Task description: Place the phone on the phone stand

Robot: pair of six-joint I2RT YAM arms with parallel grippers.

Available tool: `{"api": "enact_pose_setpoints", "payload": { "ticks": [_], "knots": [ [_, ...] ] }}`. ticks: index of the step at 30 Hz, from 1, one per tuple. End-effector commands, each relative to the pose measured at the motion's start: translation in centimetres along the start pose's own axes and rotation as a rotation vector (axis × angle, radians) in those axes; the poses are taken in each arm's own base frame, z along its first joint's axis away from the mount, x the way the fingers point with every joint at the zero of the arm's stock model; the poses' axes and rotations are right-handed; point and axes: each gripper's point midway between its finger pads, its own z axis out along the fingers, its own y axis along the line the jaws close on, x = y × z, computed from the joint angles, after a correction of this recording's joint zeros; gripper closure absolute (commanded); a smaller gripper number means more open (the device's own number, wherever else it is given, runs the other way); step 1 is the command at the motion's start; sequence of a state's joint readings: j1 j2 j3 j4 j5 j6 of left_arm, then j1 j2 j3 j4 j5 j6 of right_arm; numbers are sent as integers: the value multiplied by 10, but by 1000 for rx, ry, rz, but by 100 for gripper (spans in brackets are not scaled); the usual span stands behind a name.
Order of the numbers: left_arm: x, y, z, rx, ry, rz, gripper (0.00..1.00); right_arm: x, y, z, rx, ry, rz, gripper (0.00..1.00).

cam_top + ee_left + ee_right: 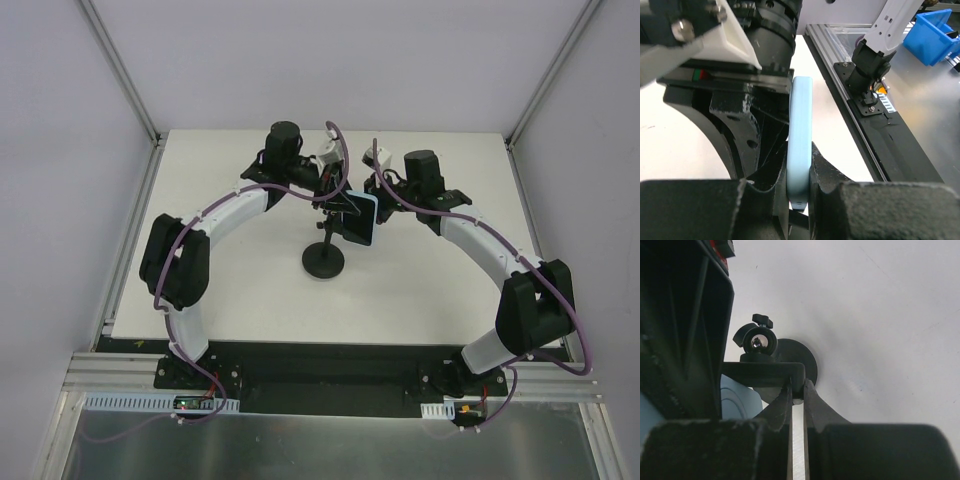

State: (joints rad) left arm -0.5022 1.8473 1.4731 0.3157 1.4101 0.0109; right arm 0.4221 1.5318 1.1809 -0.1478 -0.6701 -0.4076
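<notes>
The phone [360, 222], with a black screen and pale blue case edge, is held tilted above the table at the centre. My left gripper [336, 200] is shut on it; in the left wrist view the pale blue edge [800, 125] sits clamped between the two fingers of that gripper [801, 172]. The phone stand [324, 262] rests its round black base on the table just below the phone. My right gripper [376, 205] is shut on the end of the stand's cradle bar [765, 374], fingertips [797, 388] pinching it. The disc base [802, 360] and the phone's back [737, 400] show beneath.
White enclosure walls surround the white table [430, 290]. An aluminium rail [330, 385] carries both arm bases at the near edge. The left wrist view shows the right arm's base [867, 70] and a blue bin [930, 30] beyond the table.
</notes>
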Motion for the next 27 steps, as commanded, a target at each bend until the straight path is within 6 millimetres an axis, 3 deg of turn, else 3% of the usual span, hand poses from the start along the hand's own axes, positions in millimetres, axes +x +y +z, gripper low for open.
{"api": "enact_pose_setpoints", "payload": {
  "ticks": [1,8,9,11,12,13,14,15,16,17,20,21,22,25,27],
  "knots": [
    [-12,9,-11,-119,-4,128,100,-24,11,-5,-36,-55,-22,99],
    [6,24,-31,-377,39,58,100,-24,1,-2,47,-107,28,99],
    [0,21,-35,-425,31,54,100,-24,0,2,64,-132,24,99],
    [15,41,-55,-657,46,-11,100,-29,-10,-1,178,-179,42,99],
    [8,40,-65,-757,29,-15,100,-36,0,5,191,-222,37,99],
    [29,43,-76,-854,50,-57,100,-26,-10,1,305,-236,50,99],
    [37,58,-100,-1094,60,-61,100,-22,-8,1,346,-258,47,99],
    [34,54,-114,-1205,43,-55,100,-34,6,3,349,-346,45,100],
    [55,52,-124,-1296,61,-75,100,-21,0,-3,429,-376,75,99],
    [61,52,-144,-1434,63,-62,100,-22,0,-6,453,-407,102,99],
    [80,45,-160,-1544,44,-119,100,-26,14,-5,480,-450,129,99],
    [84,44,-165,-1582,50,-122,100,-26,29,0,468,-448,111,100],
    [88,43,-169,-1610,65,-118,100,-28,26,-7,550,-464,103,100],
    [90,41,-191,-1760,61,-94,100,-32,40,-14,656,-476,123,100],
    [90,44,-194,-1786,11,-90,100,-37,62,-11,665,-495,135,100]
  ]
}}
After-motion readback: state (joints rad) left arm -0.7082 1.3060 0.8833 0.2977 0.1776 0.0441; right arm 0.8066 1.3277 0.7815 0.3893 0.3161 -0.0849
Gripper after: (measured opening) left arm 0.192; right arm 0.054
